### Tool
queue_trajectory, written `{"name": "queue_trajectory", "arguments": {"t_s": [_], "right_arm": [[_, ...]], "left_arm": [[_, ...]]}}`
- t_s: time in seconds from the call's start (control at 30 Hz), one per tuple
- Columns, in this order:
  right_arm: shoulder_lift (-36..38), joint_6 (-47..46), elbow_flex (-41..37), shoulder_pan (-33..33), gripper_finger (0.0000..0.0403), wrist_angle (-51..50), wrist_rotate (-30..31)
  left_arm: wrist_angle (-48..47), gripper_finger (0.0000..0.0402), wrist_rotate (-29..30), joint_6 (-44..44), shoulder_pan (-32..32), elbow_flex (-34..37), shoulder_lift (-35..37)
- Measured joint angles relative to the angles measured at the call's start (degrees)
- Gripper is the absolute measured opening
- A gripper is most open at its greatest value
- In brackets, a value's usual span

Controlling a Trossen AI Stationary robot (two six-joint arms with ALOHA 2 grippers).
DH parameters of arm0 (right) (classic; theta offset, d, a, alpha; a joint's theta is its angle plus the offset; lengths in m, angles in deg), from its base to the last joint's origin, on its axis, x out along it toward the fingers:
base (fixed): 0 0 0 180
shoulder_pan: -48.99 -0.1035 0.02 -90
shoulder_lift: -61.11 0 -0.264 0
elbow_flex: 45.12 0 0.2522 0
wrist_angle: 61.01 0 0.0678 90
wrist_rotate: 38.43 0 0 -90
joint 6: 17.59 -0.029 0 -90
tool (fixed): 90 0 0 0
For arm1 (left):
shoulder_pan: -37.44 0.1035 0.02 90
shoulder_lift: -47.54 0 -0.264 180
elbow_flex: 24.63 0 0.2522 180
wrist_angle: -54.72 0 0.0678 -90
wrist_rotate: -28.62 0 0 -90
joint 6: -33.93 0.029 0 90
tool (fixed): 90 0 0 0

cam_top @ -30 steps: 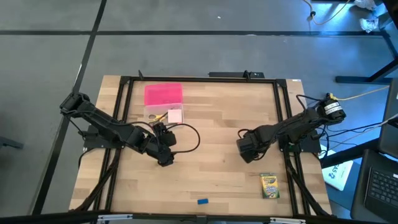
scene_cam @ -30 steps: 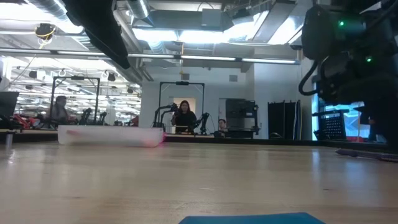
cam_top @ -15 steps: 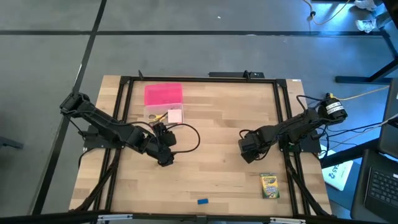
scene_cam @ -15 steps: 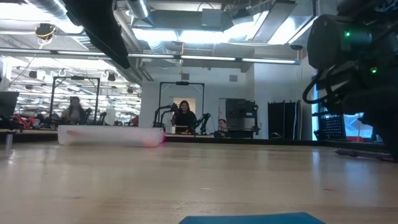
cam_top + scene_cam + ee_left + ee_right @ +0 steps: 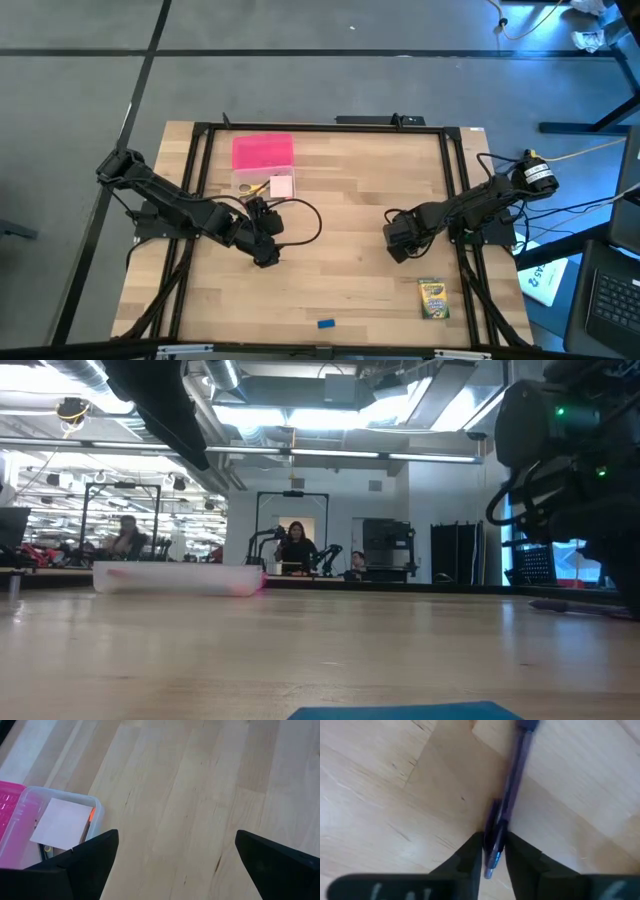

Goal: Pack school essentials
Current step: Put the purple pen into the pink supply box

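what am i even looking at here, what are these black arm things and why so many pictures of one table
They are two robot arms at a wooden table, filmed at once by four cameras: one overhead, one at table height, and one on each wrist.

From above, the left gripper waits near the table's middle, its fingers spread wide with nothing between them. Just behind it sits a clear box with its pink lid open; a pink notepad already lies inside.

The right gripper has its jaws pinched on a pen, seen close up from its own wrist.

Not yet packed: a crayon box and a small blue eraser near the front edge. The people in the low picture are in the room behind.
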Motion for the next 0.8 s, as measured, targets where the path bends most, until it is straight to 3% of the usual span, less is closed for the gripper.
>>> {"name": "queue_trajectory", "arguments": {"t_s": [0.17, 0.4, 0.57, 0.8], "right_arm": [[0.0, 0.0, 0.0, -0.1, 0.006, -0.1, 1.2], [-0.3, 0.7, 1.3, -0.1, 0.0073, -0.8, 1.7], [-0.4, 3.2, 5.3, 0.2, 0.0067, -1.3, 7.3], [-0.4, 9.9, 12.8, 2.0, 0.0063, -2.2, 10.2]], "left_arm": [[0.0, 0.0396, 0.0, 0.0, 0.0, 0.0, 0.0], [0.0, 0.0396, 0.0, 0.0, 0.0, 0.0, 0.0], [0.0, 0.0396, 0.0, 0.1, 0.0, 0.0, 0.0], [0.0, 0.0396, 0.0, 0.0, 0.0, 0.0, 0.0]]}}
